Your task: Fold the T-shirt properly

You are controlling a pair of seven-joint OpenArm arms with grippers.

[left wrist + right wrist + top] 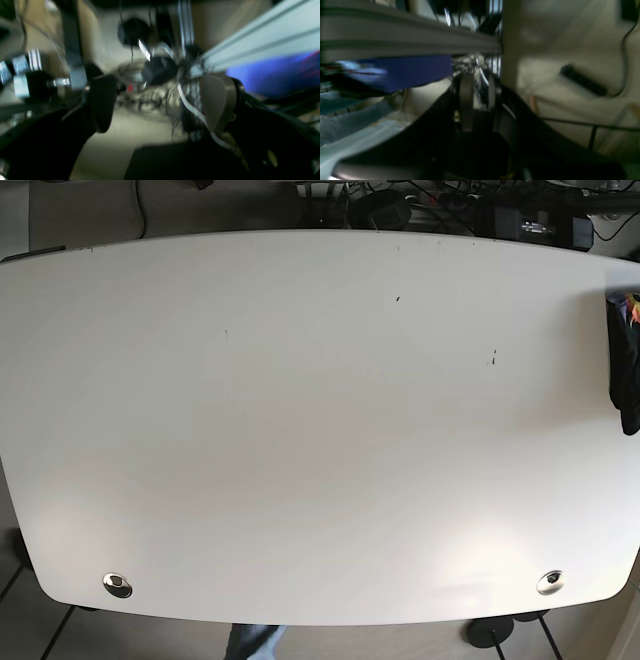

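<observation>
A dark bundle of cloth, the T-shirt (624, 370), lies at the far right edge of the white table (320, 430), partly cut off by the frame. Neither gripper shows in the base view. Both wrist views are heavily blurred and show no shirt. My left gripper (160, 105) is open, its two fingers wide apart with nothing between them. My right gripper (480, 100) has its fingers close together with a narrow slit; the blur hides whether they meet. Nothing is held in it.
An aluminium rail (262, 37) with a blue shape (275, 75) beneath it crosses the left wrist view; the same rail (407, 42) appears in the right wrist view. Tangled cables (150, 100) and a power strip (582, 80) lie on the floor. Two metal grommets (117, 584) sit near the table's front edge.
</observation>
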